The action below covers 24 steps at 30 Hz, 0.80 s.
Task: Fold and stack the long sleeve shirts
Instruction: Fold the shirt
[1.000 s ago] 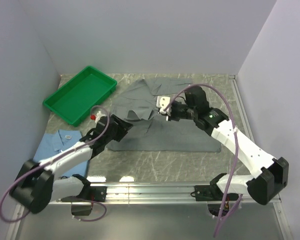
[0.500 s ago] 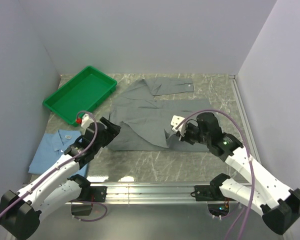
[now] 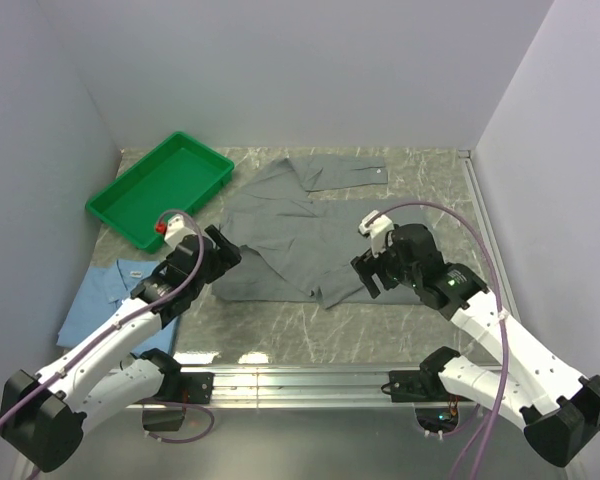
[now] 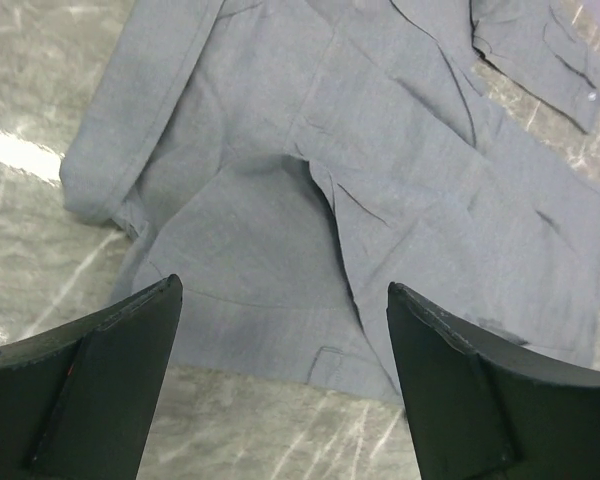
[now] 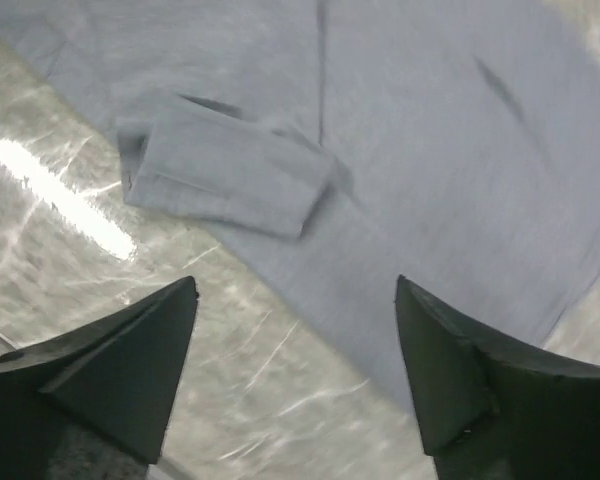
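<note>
The green plastic tray (image 3: 120,228) sits far left, only its own green floor showing. The plain grey button-up shirt (image 3: 290,235) lies spread in the middle of the marble table (image 3: 280,325). The light blue collared shirt (image 3: 95,295) lies near left, partly hidden by my left arm. Both arms reach low toward the grey shirt's near edge. The left gripper (image 4: 282,295) and right gripper (image 5: 295,288) each hang over the cloth, jaws wide apart.

The spread shirt (image 3: 300,235) lies across the middle of the tabletop (image 3: 280,330), one sleeve (image 3: 345,172) (the far one) stretched rightward behind it. The tray (image 3: 120,228) sits at the far left. Before the tray, at the near left edge, lies the folded shirt (image 3: 98,300).
</note>
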{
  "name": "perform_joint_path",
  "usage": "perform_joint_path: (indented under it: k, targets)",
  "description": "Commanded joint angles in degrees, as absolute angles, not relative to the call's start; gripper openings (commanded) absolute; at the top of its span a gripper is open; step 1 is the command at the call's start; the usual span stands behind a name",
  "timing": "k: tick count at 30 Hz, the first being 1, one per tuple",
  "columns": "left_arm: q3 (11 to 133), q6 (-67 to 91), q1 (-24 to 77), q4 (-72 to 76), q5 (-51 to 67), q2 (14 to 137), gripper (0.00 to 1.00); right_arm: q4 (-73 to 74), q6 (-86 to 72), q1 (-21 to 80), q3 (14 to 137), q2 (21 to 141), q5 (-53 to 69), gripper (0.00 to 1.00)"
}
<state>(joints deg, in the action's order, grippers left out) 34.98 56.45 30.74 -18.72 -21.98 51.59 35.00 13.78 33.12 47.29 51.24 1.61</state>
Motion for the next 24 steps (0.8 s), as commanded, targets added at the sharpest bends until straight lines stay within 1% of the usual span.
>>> perform_joint_path:
  k: [1, 2, 3, 5, 6, 7, 9, 11, 12, 15, 16, 20, 24]
  targets:
    - [37.8, 52.0, 30.8, -19.3, -24.0, 51.9, 0.89, 36.4, 1.8, 33.2, 50.9, 49.9, -5.5, 0.89]
    - [38.1, 51.4, 30.8, -19.4, -24.1, 52.1, 0.89, 36.0, 0.1, 33.2, 51.2, 49.5, -8.0, 0.89]
    - [38.3, 50.0, 30.8, -19.6, -24.3, 52.4, 0.90, 35.3, -7.5, 33.2, 51.3, 49.0, -9.6, 0.89]
    - [39.5, 47.7, 30.8, -19.9, -25.5, 52.8, 0.89, 34.7, -12.7, 33.3, 51.1, 47.6, -10.8, 0.89]
    - [40.0, 47.0, 30.8, -20.2, -26.0, 53.1, 0.89, 34.5, -16.8, 33.2, 50.8, 47.3, -11.3, 0.96]
    - [41.2, 46.4, 30.7, -21.0, -26.5, 53.3, 0.90, 33.3, -18.5, 33.2, 50.4, 46.9, -11.2, 1.00]
    - [42.6, 43.8, 30.7, -21.5, -27.3, 53.9, 0.89, 31.8, -25.4, 33.1, 49.0, 46.9, -10.2, 1.00]
    - [44.5, 41.7, 30.6, -22.0, -27.7, 54.4, 0.90, 31.6, -31.4, 33.1, 49.3, 49.5, -10.1, 1.00]
    - [45.0, 40.0, 30.5, -22.1, -28.5, 54.6, 0.89, 32.6, -37.4, 33.1, 50.0, 51.1, -10.5, 1.00]
    - [46.3, 36.3, 30.4, -21.5, -29.9, 55.0, 0.89, 38.0, -47.2, 33.4, 53.5, 58.3, -13.4, 1.00]
    - [46.7, 35.4, 30.4, -21.4, -30.3, 55.0, 0.89, 40.6, -49.0, 33.7, 54.4, 61.8, -14.3, 1.00]
    - [47.8, 30.9, 30.4, -21.0, -33.1, 55.9, 0.89, 45.4, -56.9, 36.3, 60.2, 69.2, -19.4, 1.00]
    - [47.6, 28.7, 30.1, -20.7, -36.2, 56.0, 0.91, 48.2, -61.8, 39.5, 65.0, 78.9, -23.1, 0.96]
